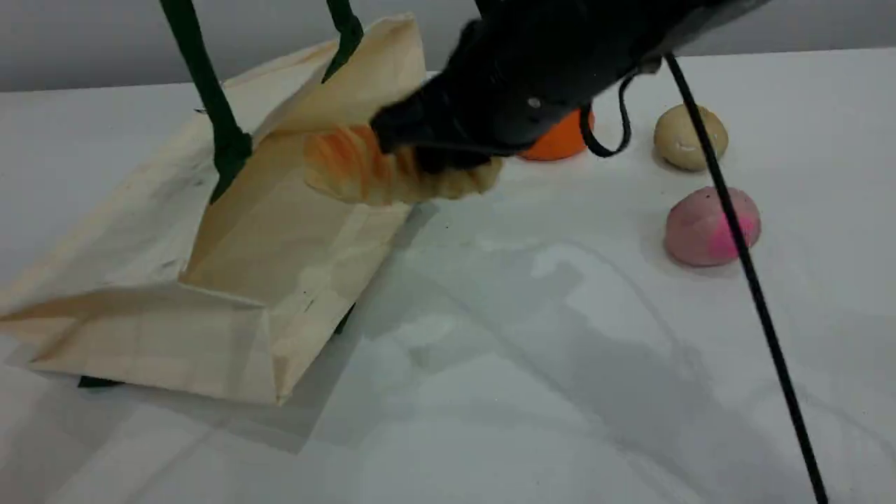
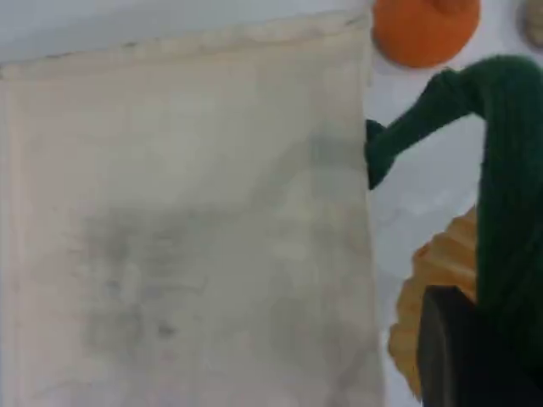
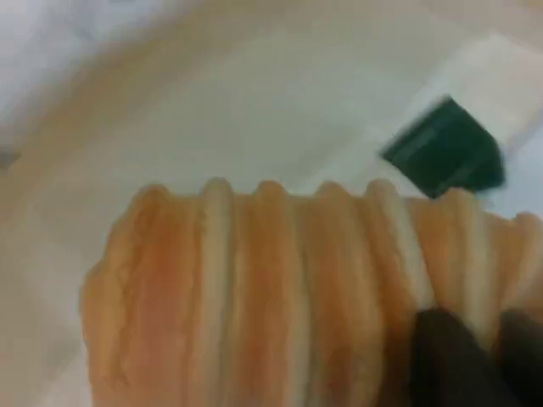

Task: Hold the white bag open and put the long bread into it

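The long bread (image 1: 353, 171) is off the desk (image 1: 560, 364), at the mouth of the white bag (image 1: 266, 245), clamped crosswise in the closed right pincer (image 1: 427, 150). The left pincer (image 2: 454, 352) is closed on a green handle (image 1: 210, 98) that is held taut upward. The bag's base lies on the desk.

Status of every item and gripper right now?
Cream-white fabric tote bag: lying down, mouth held open.
Dark green rope handle: lifted, in shut left gripper.
Golden-brown ridged long bread: airborne at bag mouth, in shut right gripper.
Round orange fruit: resting.
Round beige ball: resting.
Pink ball: resting.
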### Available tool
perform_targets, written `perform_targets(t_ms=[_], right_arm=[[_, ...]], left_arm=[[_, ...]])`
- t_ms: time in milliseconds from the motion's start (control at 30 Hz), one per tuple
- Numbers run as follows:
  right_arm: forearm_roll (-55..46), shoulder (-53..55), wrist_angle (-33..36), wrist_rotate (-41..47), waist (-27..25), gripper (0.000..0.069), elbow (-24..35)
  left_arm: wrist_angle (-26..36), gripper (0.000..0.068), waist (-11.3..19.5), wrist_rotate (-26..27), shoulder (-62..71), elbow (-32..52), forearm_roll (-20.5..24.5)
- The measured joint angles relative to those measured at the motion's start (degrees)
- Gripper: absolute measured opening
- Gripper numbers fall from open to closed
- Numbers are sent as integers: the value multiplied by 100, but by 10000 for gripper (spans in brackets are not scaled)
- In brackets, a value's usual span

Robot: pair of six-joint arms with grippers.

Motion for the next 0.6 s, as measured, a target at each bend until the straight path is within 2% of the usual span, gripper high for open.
perform_targets(t_ms=[133,267,467,600], right_arm=[[-12,25,449,-4,0,62,-5],[-7,25,287,-4,-8,60,-41],[-7,25,369,-7,-19,57,-41],[-7,25,511,-7,-14,57,-47]], left_arm=[[73,76,0,193,0,0,-317],[264,76,0,401,0,-52,-629],[786,76,0,429,0,-661,-677],[894,76,0,414,-5,-1067,-703]])
